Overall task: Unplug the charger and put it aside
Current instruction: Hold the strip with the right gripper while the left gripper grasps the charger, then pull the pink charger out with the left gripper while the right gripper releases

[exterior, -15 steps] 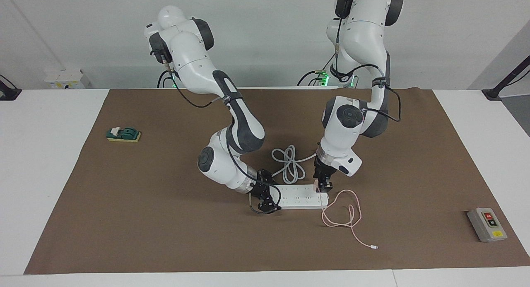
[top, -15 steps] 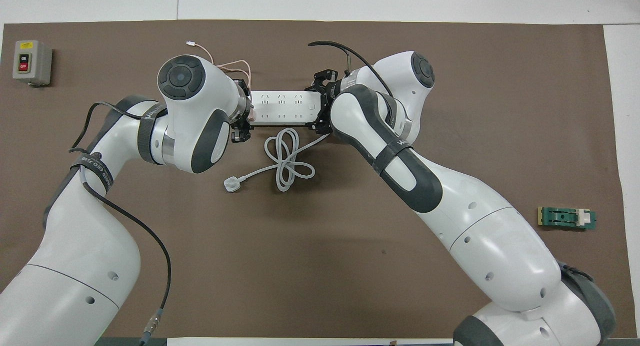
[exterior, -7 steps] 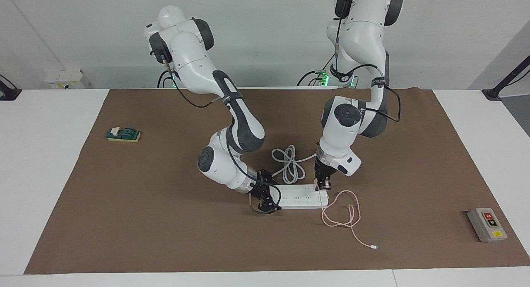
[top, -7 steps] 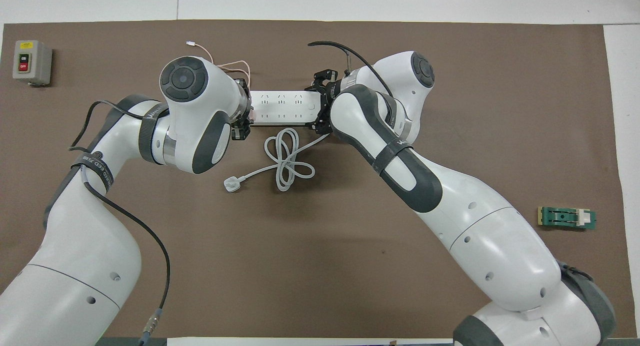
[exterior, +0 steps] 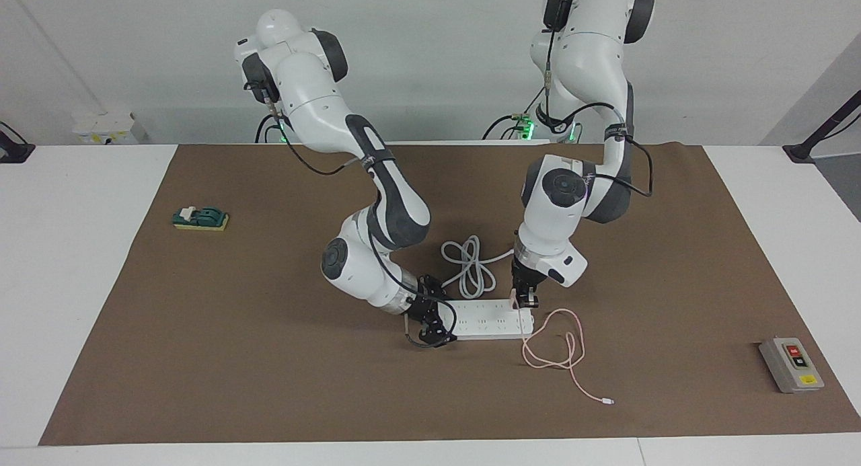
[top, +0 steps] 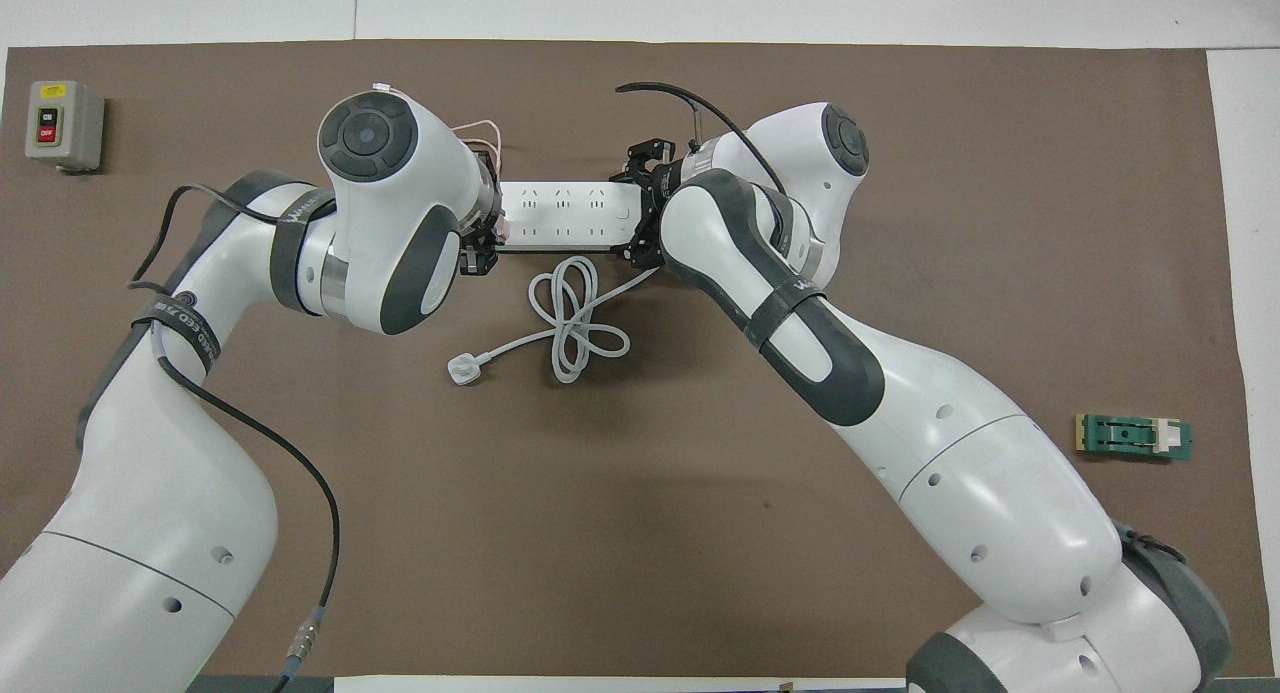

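Left gripper clamped on small pink cube charger, plugged into flat white power strip; right gripper clasping strip's 3 o'clock end.

tight spot around the power strip
both arms crowd its ends, cord coil on robot side; open mat w/ room elsewhere
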`<state>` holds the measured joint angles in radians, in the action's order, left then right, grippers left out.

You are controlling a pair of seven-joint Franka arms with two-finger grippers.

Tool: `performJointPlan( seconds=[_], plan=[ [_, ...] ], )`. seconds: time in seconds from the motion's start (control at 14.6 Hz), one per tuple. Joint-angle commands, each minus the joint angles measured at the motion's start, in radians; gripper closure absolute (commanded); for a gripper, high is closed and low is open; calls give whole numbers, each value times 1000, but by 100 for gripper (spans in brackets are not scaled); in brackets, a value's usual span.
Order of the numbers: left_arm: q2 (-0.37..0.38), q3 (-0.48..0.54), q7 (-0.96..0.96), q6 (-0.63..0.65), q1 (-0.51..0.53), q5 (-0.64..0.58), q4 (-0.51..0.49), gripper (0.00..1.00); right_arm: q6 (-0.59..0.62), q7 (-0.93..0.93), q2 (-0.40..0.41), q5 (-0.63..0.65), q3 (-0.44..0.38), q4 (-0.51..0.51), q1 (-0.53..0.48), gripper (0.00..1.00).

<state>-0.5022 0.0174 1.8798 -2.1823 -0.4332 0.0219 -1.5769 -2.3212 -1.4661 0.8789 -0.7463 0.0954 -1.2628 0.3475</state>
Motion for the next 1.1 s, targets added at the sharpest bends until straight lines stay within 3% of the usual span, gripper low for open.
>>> performJointPlan(
  seconds=[0.0, 0.41, 0.48, 0.62, 0.89, 1.03],
  plan=[
    [13, 13, -34, 140, 51, -40, 96, 100, -43, 27, 31, 16, 1, 26, 1, 36],
    [160, 10, -304, 360, 183, -20, 110, 100, -17, 29, 23, 15, 1, 28, -8, 29],
    [181, 13, -358, 393, 210, -20, 110, 100, -9, 29, 14, 16, 1, 28, -19, 24],
    [206, 16, -488, 446, 264, -20, 107, 100, -3, 24, -20, 15, 1, 20, -24, 0],
    [232, 13, -805, 501, 422, -20, 104, 100, 83, -17, -128, 12, 1, -52, -76, 0],
    [238, 13, -936, 507, 496, -20, 103, 100, 185, -23, -198, 21, -3, -66, -100, 0]
  ],
)
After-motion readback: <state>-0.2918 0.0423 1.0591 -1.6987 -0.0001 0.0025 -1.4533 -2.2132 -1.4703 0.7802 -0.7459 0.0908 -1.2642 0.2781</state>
